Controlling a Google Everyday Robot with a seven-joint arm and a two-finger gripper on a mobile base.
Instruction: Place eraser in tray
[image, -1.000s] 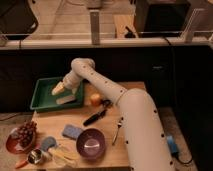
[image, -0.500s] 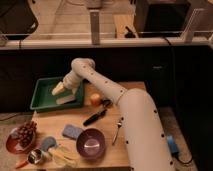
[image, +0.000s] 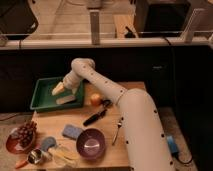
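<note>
We see the end effector (image: 58, 89) low over the tray (image: 42, 93) at the far left of the tabletop (image: 52, 120). The eraser (image: 65, 99) lies inside the tray, just on the near side of the end effector. The end effector is released, and it does not touch the eraser.

Viewpoint: you look down from high up, behind the arm's shoulder.
Facing: across the table (image: 50, 119) toward the rail (image: 150, 42).
Nearness: mid-range, the whole tabletop fits.
Gripper: the gripper (image: 58, 90) sits left of centre, over the tray (image: 39, 96).
</note>
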